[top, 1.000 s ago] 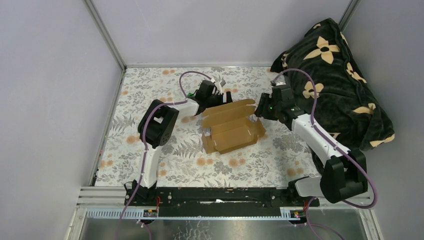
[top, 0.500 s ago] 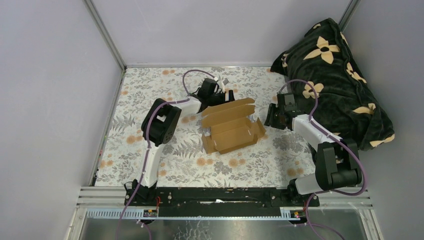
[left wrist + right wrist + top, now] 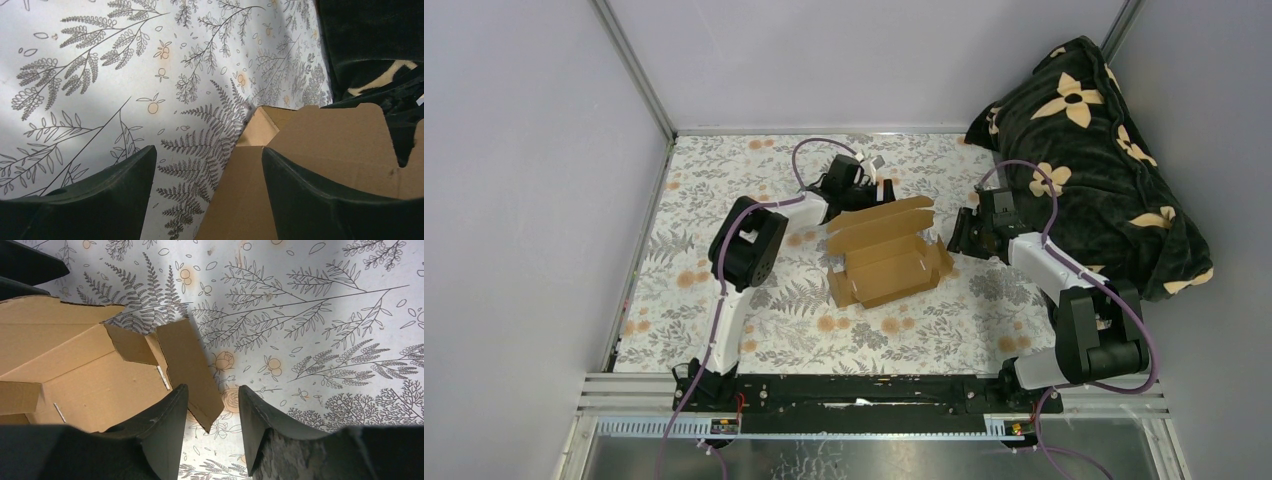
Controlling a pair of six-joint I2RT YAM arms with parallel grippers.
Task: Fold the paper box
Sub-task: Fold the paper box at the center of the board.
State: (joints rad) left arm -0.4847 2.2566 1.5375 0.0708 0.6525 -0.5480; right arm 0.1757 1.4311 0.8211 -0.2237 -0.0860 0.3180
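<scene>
The paper box is a brown cardboard piece, partly folded, lying open in the middle of the floral table. Its back panel stands up and short flaps stick out at both ends. My left gripper is behind the box's back panel. In the left wrist view the left gripper is open, and the box's edge runs between the fingers without touching them. My right gripper is at the box's right end. In the right wrist view the right gripper is open, with the tip of the end flap between its fingers.
A dark blanket with yellow flowers is heaped at the back right, close behind the right arm. Grey walls enclose the table on the left, the back and the right. A metal rail with the arm bases runs along the near edge.
My right gripper has come down beside the box's end. The left gripper has shifted slightly right behind the back panel. The box has hardly moved.
</scene>
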